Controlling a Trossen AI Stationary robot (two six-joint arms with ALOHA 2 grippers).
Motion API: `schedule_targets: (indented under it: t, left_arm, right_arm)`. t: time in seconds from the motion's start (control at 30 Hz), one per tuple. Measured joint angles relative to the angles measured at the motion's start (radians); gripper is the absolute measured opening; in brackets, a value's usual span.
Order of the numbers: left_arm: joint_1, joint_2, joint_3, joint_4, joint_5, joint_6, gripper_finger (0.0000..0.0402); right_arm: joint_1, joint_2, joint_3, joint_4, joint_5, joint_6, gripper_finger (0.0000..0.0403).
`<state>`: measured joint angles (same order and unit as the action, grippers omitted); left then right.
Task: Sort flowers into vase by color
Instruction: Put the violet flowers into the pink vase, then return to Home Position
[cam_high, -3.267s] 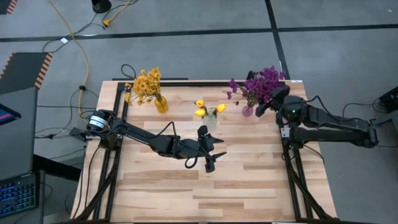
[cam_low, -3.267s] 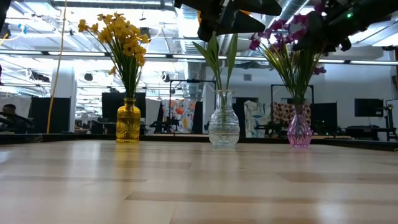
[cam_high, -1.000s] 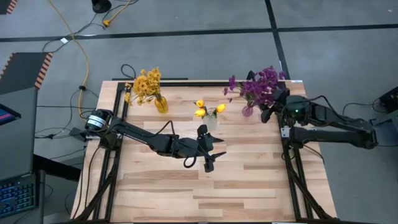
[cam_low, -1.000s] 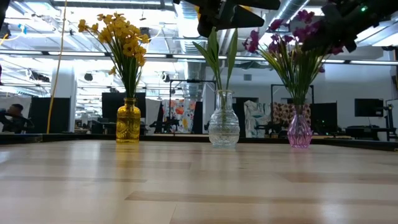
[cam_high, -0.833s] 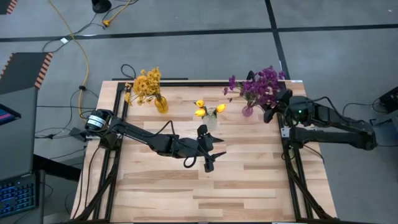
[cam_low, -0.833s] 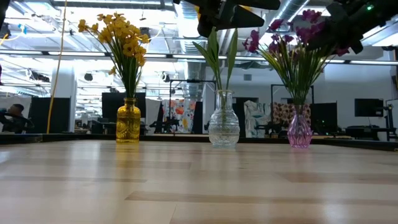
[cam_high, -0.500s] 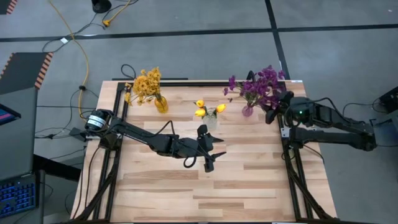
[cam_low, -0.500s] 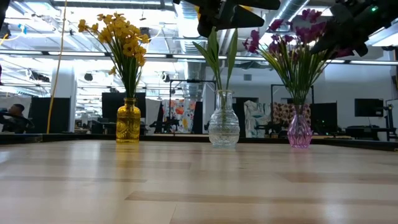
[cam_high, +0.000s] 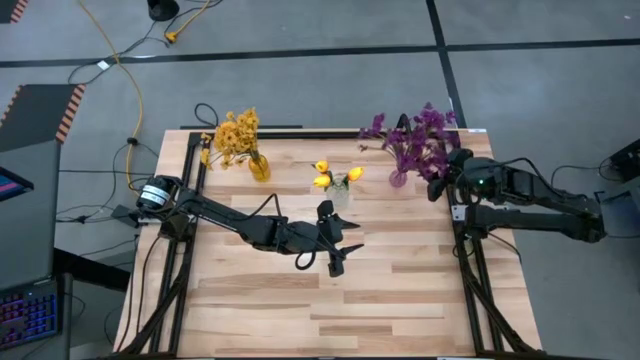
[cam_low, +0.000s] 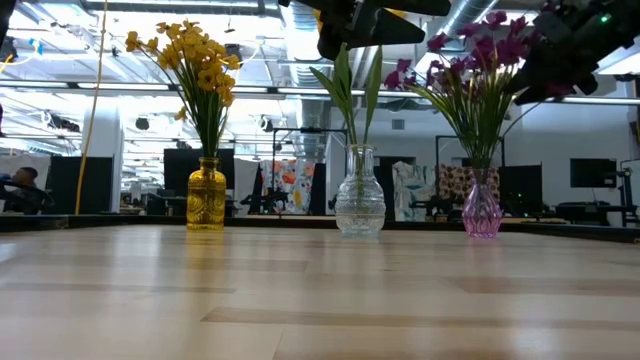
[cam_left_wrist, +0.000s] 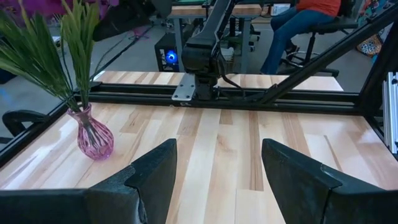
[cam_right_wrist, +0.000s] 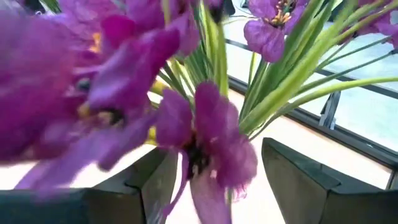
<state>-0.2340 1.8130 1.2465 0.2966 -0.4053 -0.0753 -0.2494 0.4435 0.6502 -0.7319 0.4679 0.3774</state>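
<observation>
Three vases stand in a row along the table's far side. An amber vase (cam_high: 259, 168) holds the fluffy yellow flowers (cam_high: 236, 133). A clear vase (cam_high: 340, 191) holds orange-yellow tulip buds (cam_high: 323, 174). A pink vase (cam_high: 398, 179) holds the purple flowers (cam_high: 418, 140). My right gripper (cam_high: 438, 176) is open and raised beside the purple blooms; a bloom (cam_right_wrist: 214, 155) hangs between its fingers. My left gripper (cam_high: 347, 238) is open over the table's middle, near side of the clear vase, with nothing between its fingers (cam_left_wrist: 217, 168). My right gripper stands open, level with the purple blooms, coming from the table's right side. One bloom (cam_right_wrist: 211, 134) shows between the two fingers, blurred. Whether a finger touches it, I cannot tell.
Black frame rails (cam_high: 320, 132) run along the table's far edge and both sides. The right arm's base (cam_left_wrist: 200, 46) stands at the right rail. The near half of the tabletop (cam_high: 330, 310) is bare wood. A seated person (cam_left_wrist: 298, 15) shows beyond the table.
My right gripper has drawn back a little toward the table's right edge and rolled slightly, staying open. The purple blooms have swayed and spread toward the table's left, while their stems stay in the pink vase.
</observation>
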Motion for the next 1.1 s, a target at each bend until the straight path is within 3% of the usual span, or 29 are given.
schedule_targets:
  t: [0.33,0.83,1.1]
  left_arm:
    - [0.000,0.000,0.000,0.000,0.000,0.000,0.0224]
    - [0.000,0.000,0.000,0.000,0.000,0.000,0.0224]
    - [0.000,-0.055,0.000,-0.039,0.000,0.029,0.0224]
  right_arm:
    - [0.000,0.000,0.039,-0.014,0.000,0.019,0.0261]
    - [0.000,0.000,0.191,-0.320,-0.001,0.149,0.0261]
    - [0.000,0.000,0.268,-0.386,-0.121,0.149,0.0261]
